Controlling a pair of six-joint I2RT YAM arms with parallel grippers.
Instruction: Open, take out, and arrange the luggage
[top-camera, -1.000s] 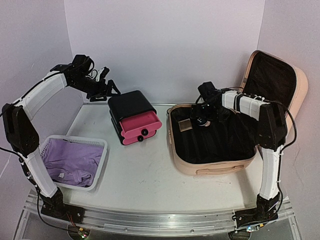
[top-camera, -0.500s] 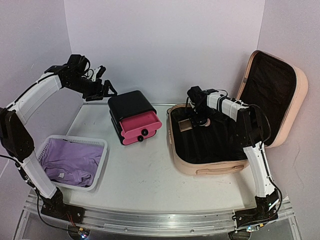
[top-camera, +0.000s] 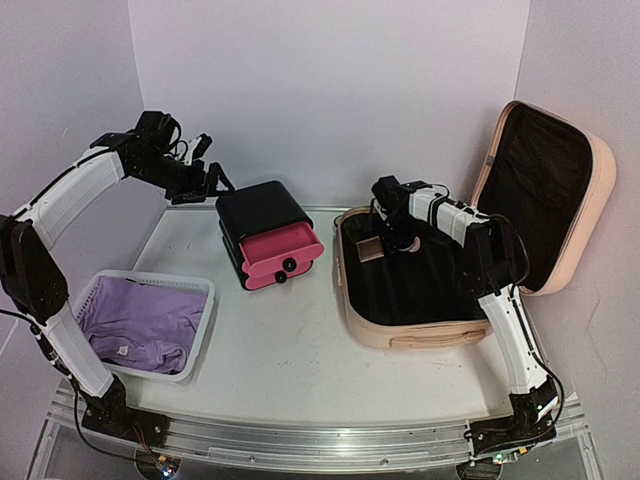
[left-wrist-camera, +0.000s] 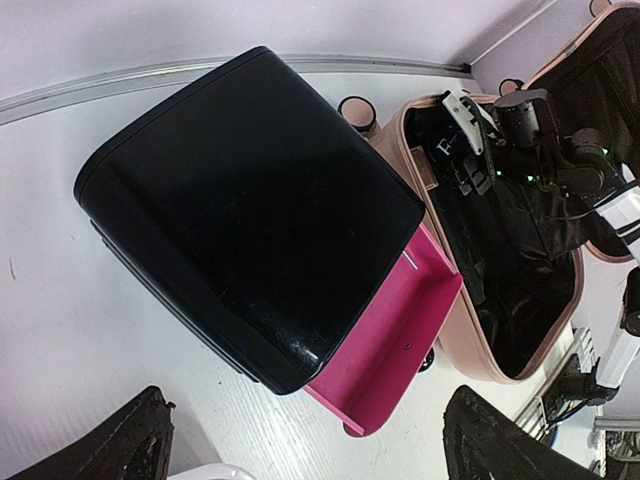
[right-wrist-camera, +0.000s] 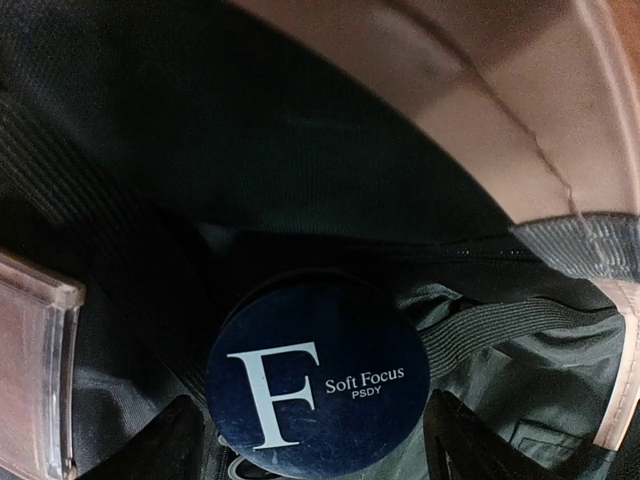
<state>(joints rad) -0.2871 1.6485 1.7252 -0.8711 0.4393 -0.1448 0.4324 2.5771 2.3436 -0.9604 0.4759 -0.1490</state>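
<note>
Now luggage (top-camera: 430, 290) open: peach-pink shell, blk lining inside.

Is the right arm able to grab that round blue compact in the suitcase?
Probably yes: the right gripper hangs open over the compact, straddling it, and nothing covers it.

— Suitcase (top-camera: 420, 335): look and state?
— Peach-pink hard shell, black fabric lining throughout. Wide open.
— Pose?
— Base (top-camera: 425, 290) lying flat, open side up, long side running front to back. Lid (top-camera: 545, 190) raised nearly upright, tilted back a little, joined along the base's right edge.
— Place?
— Base directly beneath the right gripper (top-camera: 392, 240), with the far-left inner corner close around the fingertips. Lid off to that gripper's right, rising higher than it. Well apart from the left gripper (top-camera: 205, 180), away to its right and lower.
</note>
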